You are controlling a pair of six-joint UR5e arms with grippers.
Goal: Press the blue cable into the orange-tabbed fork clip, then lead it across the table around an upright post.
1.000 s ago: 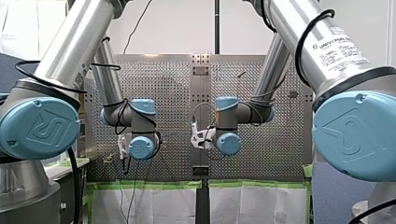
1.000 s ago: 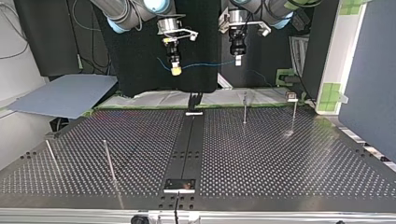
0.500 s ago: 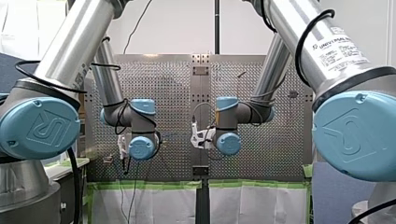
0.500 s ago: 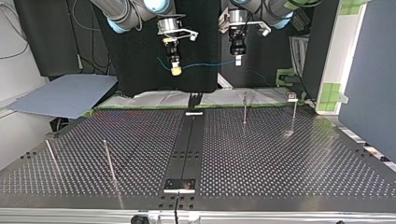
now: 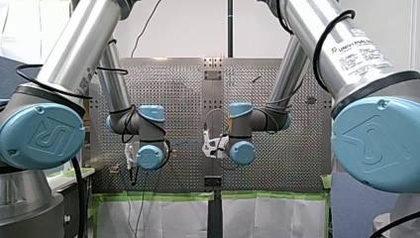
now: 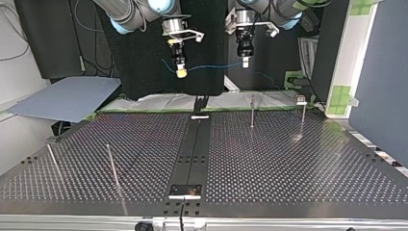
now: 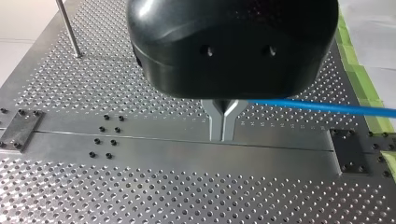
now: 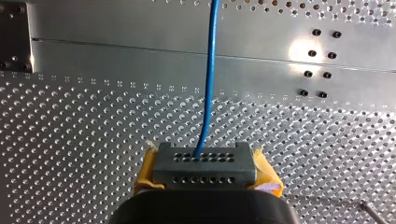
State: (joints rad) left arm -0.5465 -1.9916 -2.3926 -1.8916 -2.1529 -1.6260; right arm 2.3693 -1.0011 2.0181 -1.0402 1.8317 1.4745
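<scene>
Standstill: we see nothing moved in the last second.
Our left gripper [image 7: 222, 126] and right gripper [image 8: 204, 158] are both clamped on the blue cable [image 7: 327, 108], taut between them, up over the centre rail [image 6: 195, 144]; clip pressing unstarted, we judge.

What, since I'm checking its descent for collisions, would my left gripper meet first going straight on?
Probably the table's flat centre strip: my left gripper, shut on the blue cable, points at bare metal there, with nothing else in line. Height above it is unclear.
</scene>
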